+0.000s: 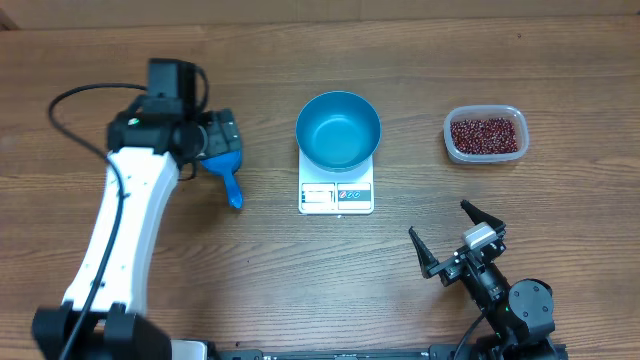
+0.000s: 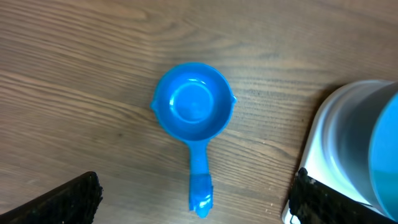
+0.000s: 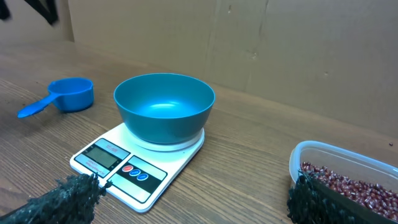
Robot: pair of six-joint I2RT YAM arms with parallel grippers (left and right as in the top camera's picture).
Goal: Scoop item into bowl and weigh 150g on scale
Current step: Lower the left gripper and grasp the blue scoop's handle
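The beans are small and dark red, and they all lie in a clear plastic tub at the right side of the wooden table. The big blue bowl sits on top of the white scale in the middle of the table. You can see the bowl's blue inside right down to the bottom. The grey screen and the buttons of the scale stick out in front of the bowl. The tub is to the right of the scale, and they do not touch. To the left of the scale lies a little blue scoop, right way up, with its handle pointing to the front edge of the table. The left gripper hangs over the scoop with its two fingers spread wide, and it holds nothing. The right gripper is near the front of the table, well apart from the tub. Its fingers are spread wide too, and nothing is between them.
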